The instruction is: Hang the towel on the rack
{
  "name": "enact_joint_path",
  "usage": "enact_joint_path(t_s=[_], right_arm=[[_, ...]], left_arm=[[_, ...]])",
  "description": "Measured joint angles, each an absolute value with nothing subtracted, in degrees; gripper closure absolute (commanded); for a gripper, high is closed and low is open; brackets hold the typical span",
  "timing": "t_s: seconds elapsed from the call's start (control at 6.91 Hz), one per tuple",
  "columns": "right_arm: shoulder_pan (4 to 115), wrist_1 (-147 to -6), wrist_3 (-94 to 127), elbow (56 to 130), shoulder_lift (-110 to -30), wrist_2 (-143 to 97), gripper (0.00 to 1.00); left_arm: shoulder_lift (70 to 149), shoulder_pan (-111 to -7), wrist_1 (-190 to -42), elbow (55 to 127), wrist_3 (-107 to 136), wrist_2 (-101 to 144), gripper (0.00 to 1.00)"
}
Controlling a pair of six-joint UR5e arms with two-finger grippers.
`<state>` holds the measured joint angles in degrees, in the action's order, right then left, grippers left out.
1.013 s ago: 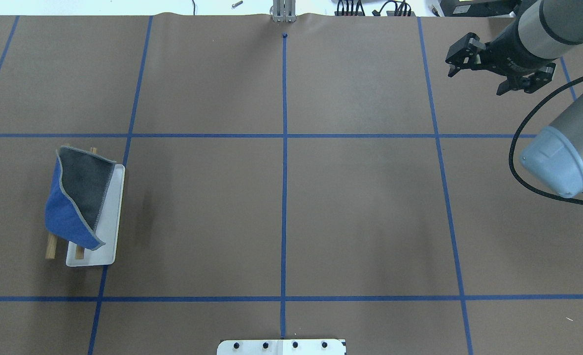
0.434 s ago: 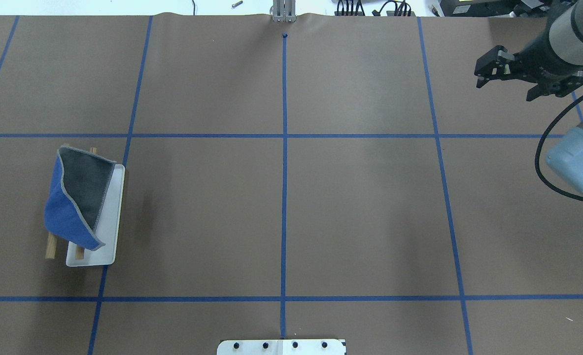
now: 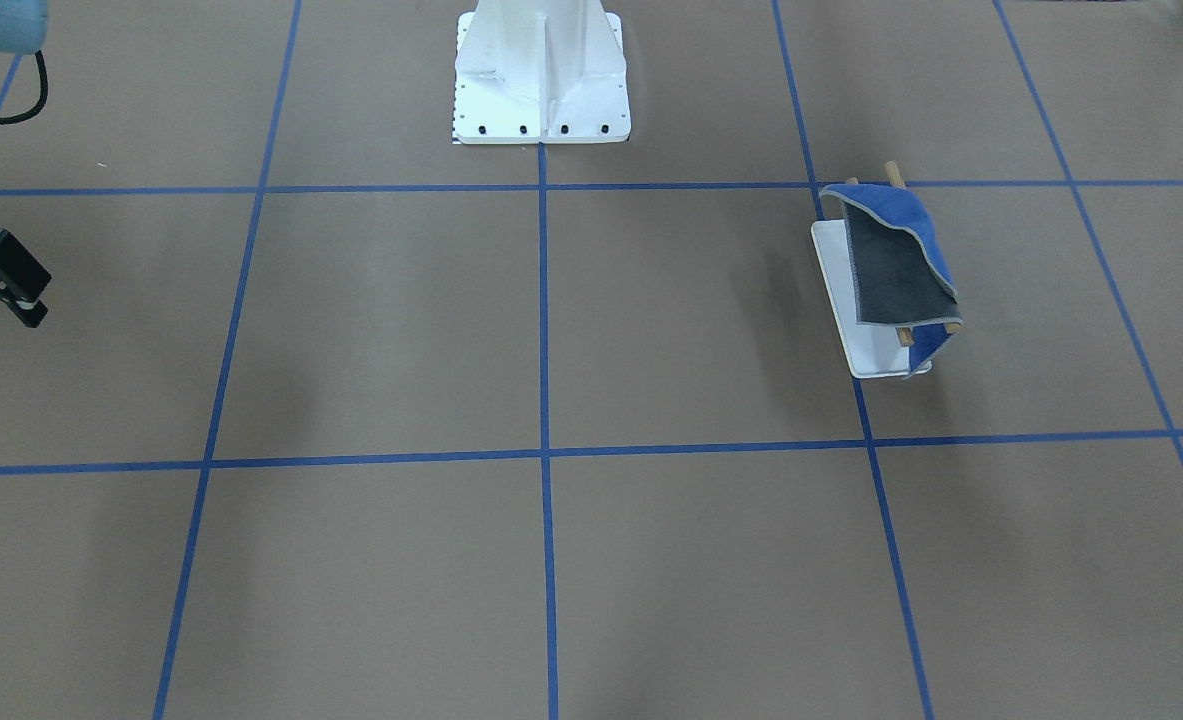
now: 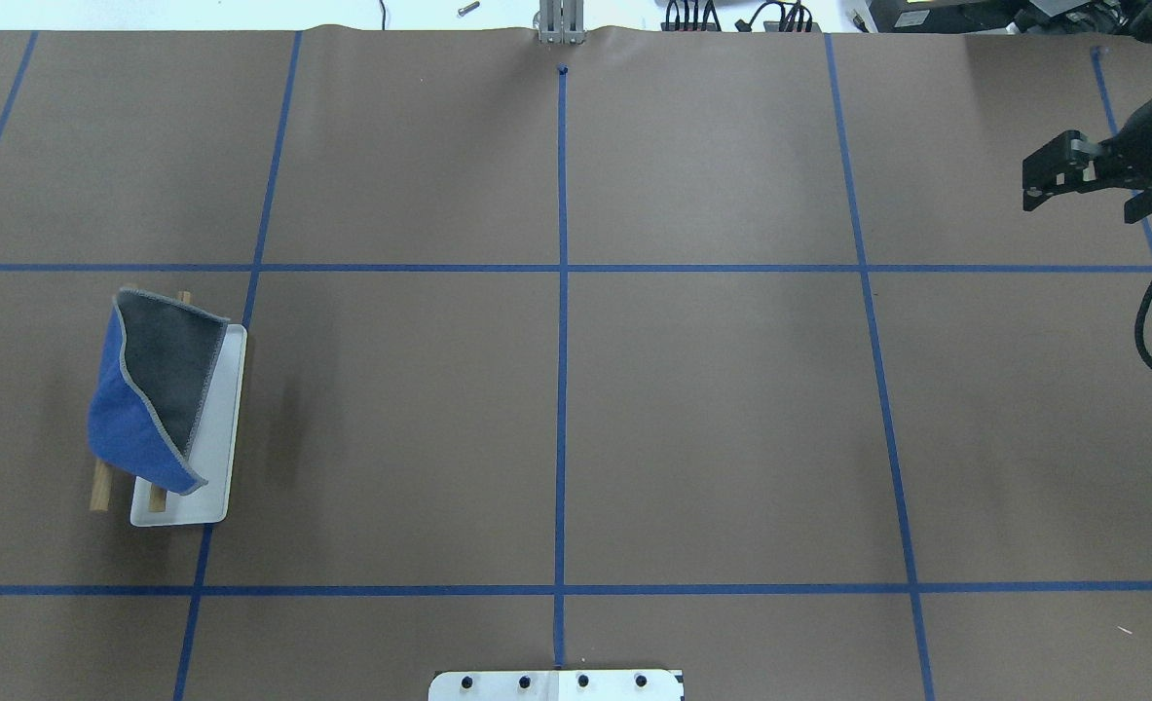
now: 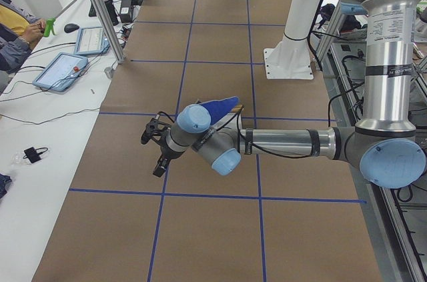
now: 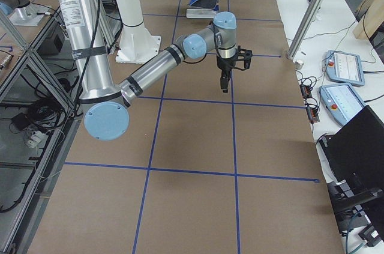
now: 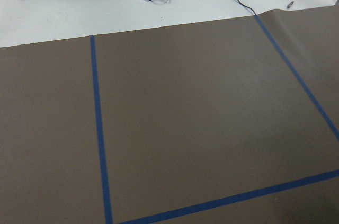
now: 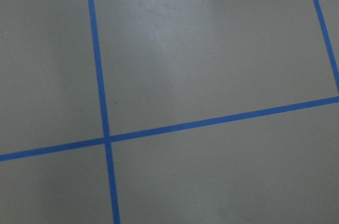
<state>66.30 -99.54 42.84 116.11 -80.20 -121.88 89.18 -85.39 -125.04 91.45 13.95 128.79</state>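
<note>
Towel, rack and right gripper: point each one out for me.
towel (image 4: 167, 360), overhead view, dark grey face
rack (image 4: 220, 443), overhead view, bare white base
right gripper (image 4: 1029, 185), overhead view, midway between fingertips

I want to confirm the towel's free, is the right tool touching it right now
Apart. The overhead view shows the right tool at the view's far right, the towel draped on the rack at the far left.

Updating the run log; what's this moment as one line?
towel draped over rack | right gripper open, empty, far from rack | left gripper open, empty | hang looks done
</note>
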Motion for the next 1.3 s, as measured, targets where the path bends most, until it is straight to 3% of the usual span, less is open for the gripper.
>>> enact_joint_path(t_s=[0.43,0.87,1.3], right_arm=[[76.6,-99.4,16.6,110.6,-87.5,-132.0,0.0],[81.7,-99.1,-4.9,105.6,-92.7,-134.0,0.0],[82.0,-98.0,-7.2,103.4,-93.0,-135.1,0.0]], left_arm=[[93.5,-87.3,-99.9,94.1,1.1,132.3,0.02],[91.1,-87.4,-95.2,95.0,0.2,135.3,0.02],[89.6,-87.2,-95.6,95.7,2.4,136.6,0.02]])
